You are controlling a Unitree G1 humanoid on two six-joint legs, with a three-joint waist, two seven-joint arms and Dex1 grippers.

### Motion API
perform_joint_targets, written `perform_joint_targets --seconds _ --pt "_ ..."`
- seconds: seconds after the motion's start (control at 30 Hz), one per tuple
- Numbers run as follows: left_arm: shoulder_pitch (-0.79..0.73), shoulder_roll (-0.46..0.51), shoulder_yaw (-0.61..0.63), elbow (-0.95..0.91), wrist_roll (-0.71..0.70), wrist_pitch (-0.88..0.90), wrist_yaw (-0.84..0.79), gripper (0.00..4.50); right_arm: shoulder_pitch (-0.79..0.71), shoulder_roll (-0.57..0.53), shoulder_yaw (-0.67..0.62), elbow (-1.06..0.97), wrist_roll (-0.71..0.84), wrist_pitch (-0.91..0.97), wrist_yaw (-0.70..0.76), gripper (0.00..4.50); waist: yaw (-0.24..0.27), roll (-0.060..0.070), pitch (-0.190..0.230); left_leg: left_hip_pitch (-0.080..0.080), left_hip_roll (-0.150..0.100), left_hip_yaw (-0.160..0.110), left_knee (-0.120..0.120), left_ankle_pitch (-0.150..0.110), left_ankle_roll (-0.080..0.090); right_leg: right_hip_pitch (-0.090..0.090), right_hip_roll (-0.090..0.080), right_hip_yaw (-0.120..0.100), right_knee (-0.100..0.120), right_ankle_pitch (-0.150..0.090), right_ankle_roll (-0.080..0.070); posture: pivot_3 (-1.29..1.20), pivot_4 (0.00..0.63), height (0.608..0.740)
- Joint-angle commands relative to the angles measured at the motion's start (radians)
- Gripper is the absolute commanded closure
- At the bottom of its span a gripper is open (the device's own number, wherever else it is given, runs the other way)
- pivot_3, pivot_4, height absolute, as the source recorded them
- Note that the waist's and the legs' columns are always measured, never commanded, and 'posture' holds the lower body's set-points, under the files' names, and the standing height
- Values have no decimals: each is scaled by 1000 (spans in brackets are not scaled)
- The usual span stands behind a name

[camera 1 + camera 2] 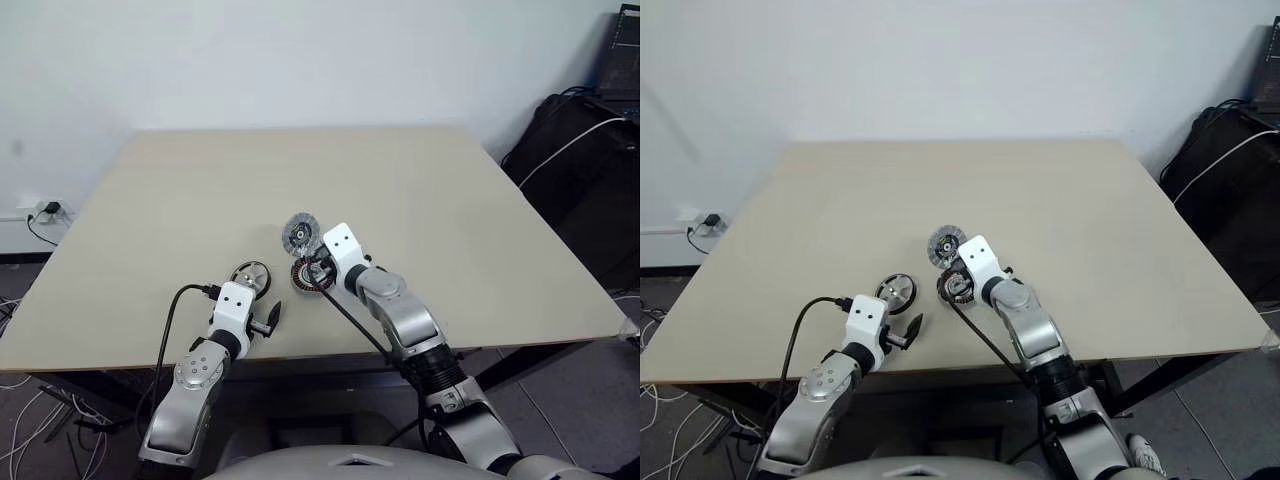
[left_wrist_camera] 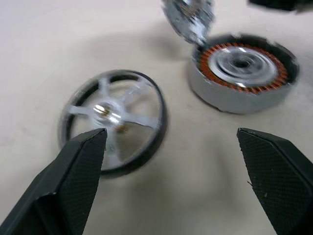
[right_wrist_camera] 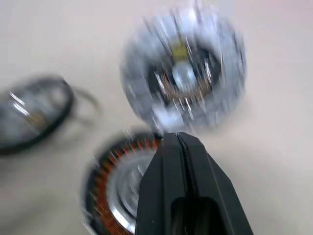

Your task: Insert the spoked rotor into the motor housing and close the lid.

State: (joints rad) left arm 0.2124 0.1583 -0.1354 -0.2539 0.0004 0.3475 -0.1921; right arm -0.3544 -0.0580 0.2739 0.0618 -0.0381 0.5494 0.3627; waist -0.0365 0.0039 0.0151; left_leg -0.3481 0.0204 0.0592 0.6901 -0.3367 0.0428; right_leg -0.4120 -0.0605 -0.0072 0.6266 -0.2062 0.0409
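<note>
Left fingers spread, empty | right fingers clenched, near blurred lid | motor housing partly hidden

Beige table, wall socket

On the bench, the spoked rotor lies left of the motor housing; the lid lies just behind the housing.

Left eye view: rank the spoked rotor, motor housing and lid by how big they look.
1. The spoked rotor and the lid look about alike, so no ranking between them.
2. The motor housing is partly hidden, so unsure.
</note>
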Motion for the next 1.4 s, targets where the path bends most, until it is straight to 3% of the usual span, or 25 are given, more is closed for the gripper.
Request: perform_joint_targets --seconds 0.03,0.2,0.6,1.1,1.4 --pt "-35 -74 101 18 -27 -51 111 0 30 -11 15 -122 29 -26 38 4457 2 -1 0 0 0 0 0 0 0 0 0 0 0 0 0 0 0 740" --pt "-76 -129 187 100 -71 -76 147 0 91 -40 26 -207 43 -18 58 4457 8 -2 0 0 -1 0 0 0 0 1 -1 0 -1 0 0 0 0 740" --pt "-207 -98 209 201 -210 94 15 0 164 -88 22 -310 84 0 76 4457 7 -5 2 0 -2 0 1 0 0 1 0 -1 -1 0 0 0 0 740" --pt "-283 -94 256 253 -244 214 53 0 239 -144 0 -393 122 24 67 4457 9 -7 3 0 -2 -1 1 0 0 2 0 0 -1 0 1 0 0 740" --pt "-299 -165 338 201 -447 342 9 0 230 -135 5 -391 121 24 62 4457 10 -8 4 0 -2 -1 1 0 0 2 0 0 -1 0 1 0 0 740"
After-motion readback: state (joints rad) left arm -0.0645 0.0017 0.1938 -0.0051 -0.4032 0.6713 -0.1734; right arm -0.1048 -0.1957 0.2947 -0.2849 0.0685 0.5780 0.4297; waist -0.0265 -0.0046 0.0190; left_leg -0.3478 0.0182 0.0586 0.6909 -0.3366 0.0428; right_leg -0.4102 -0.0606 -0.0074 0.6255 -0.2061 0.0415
